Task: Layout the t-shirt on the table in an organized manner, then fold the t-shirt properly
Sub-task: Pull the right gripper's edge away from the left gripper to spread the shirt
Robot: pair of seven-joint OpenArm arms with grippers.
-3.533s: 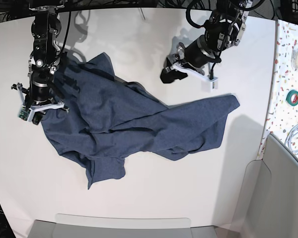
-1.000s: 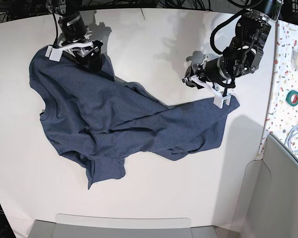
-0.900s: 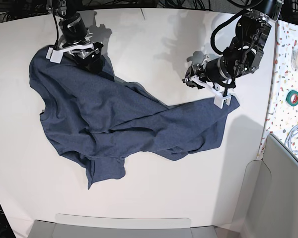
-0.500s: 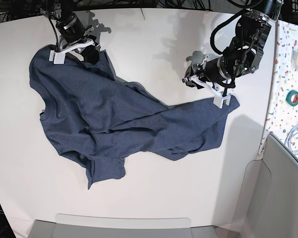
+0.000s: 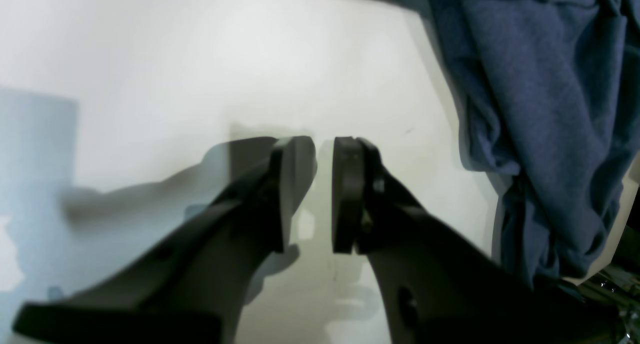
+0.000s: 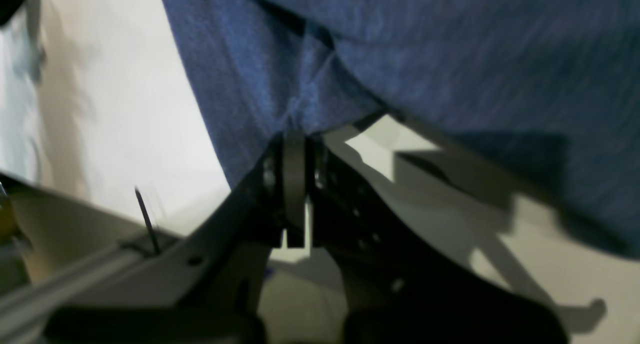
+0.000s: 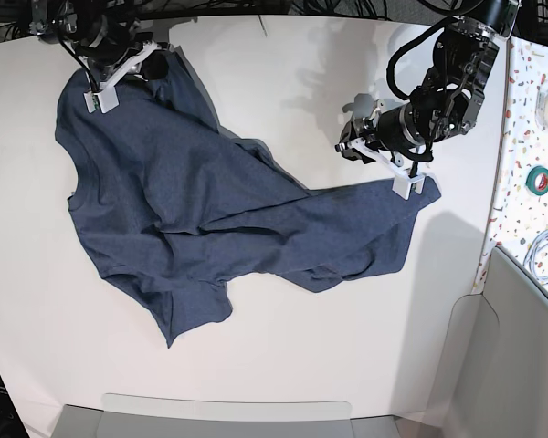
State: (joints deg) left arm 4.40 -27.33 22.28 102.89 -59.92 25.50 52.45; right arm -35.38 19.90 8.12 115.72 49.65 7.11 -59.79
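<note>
- Two arms worked the t-shirt (image 7: 210, 219), which lay crumpled across the middle of the table (image 7: 283, 55), its cloth running from the far corner on the base view's left to the right-hand corner near the other arm.
- Within the last second the right gripper (image 6: 295, 149) had snapped closed on a fold of the shirt's edge — the wrist view showed cloth pinched and puckered between its jaws.
- That corner had since been dragged toward the table's far edge, so the upper part of the shirt lay flatter and more stretched than half a second earlier.
- By that reading, the spreading-out step was under way; folding had not begun.
- The left gripper (image 5: 324, 194) stood slightly parted over bare table, holding nothing, with the shirt's corner just beside it.
- Long axis: roughly diagonal across the base view, far-left to right — though bunched folds at the near side hid which end was the collar.
</note>
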